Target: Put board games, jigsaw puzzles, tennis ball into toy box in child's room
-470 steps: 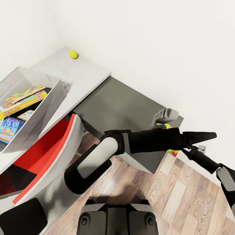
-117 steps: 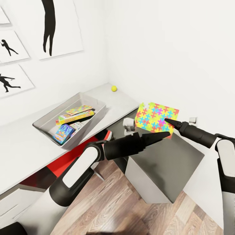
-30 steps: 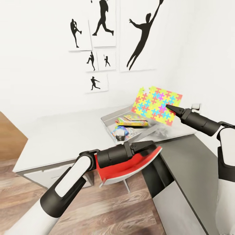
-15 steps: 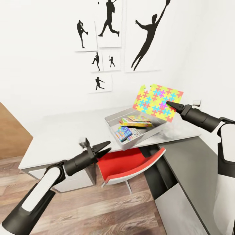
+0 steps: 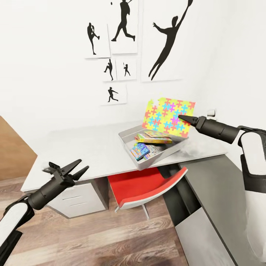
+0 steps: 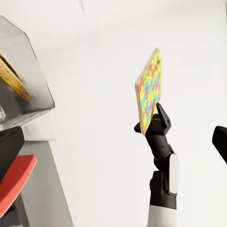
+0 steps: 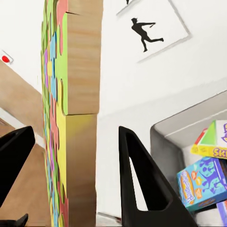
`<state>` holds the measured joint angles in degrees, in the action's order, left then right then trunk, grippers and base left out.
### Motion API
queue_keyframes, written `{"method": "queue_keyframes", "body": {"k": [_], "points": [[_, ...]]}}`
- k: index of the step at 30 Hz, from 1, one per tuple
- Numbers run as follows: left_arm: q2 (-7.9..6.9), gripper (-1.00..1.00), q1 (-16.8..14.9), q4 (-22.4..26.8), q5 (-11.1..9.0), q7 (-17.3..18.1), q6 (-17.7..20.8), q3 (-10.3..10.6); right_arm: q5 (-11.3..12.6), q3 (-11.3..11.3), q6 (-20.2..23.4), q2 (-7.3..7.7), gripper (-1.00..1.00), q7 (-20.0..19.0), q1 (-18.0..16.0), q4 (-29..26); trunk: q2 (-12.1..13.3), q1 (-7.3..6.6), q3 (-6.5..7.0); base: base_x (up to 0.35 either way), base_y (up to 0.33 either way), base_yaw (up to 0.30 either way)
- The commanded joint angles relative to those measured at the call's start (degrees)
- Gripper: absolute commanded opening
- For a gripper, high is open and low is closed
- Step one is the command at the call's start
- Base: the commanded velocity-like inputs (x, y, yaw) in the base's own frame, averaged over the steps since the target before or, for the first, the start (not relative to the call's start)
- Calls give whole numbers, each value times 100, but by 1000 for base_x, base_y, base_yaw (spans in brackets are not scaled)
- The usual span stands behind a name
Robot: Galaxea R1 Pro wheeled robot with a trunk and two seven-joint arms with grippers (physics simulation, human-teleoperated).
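**Mia:** Where are the puzzles?

**Ben:** One thin flat jigsaw square of yellow, pink, blue and green pieces (image 5: 169,116) is up in the air, standing on edge. It hangs over the far side of the shallow light-grey open toy box (image 5: 162,155). From the right wrist I see one square edge-on, with a wood-coloured side (image 7: 71,118).

**Mia:** Who holds it?

**Ben:** The black right gripper (image 5: 183,118). Its two fingers pinch the square near one edge. From the left wrist camera you can see the square (image 6: 149,90) sticking up out of that gripper (image 6: 150,124).

**Mia:** What is in the box?

**Ben:** Flat game boxes with bright cartoon pictures. A mostly blue one (image 5: 140,150) leans near the front wall. A green, red and yellow one (image 5: 153,139) lies behind it, and the other jigsaw square lies on top of that.

**Mia:** Where does the box sit?

**Ben:** On the long light-grey table (image 5: 83,151), near the front edge, close to the corner where the dark grey part (image 5: 221,184) joins. A red and white chair (image 5: 147,186) is tucked under that edge.

**Mia:** And the other gripper?

**Ben:** The left gripper (image 5: 72,170) is low, in front of the table's left end, well apart from the box. Its fingers are spread wide with nothing between them.

**Mia:** What is on the wall?

**Ben:** Black shadow pictures of sports players (image 5: 166,37) on the white wall, above the table.
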<state>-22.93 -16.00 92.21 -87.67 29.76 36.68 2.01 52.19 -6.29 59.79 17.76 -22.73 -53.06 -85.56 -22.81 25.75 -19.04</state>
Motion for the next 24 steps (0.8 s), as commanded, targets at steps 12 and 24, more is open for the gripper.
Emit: {"method": "queue_keyframes", "body": {"k": [12, 24], "points": [[-154, 100, 212, -1, -50, 124, 120, -611, 749, 1549, 21, 476, -100, -88, -503, 642, -10, 3, -10, 0, 0, 0], [-163, 100, 236, -1, -56, 422, 144, -688, 1523, 3014, 21, 678, -100, -107, -1274, 1233, -10, 3, -10, 0, 0, 0]]}}
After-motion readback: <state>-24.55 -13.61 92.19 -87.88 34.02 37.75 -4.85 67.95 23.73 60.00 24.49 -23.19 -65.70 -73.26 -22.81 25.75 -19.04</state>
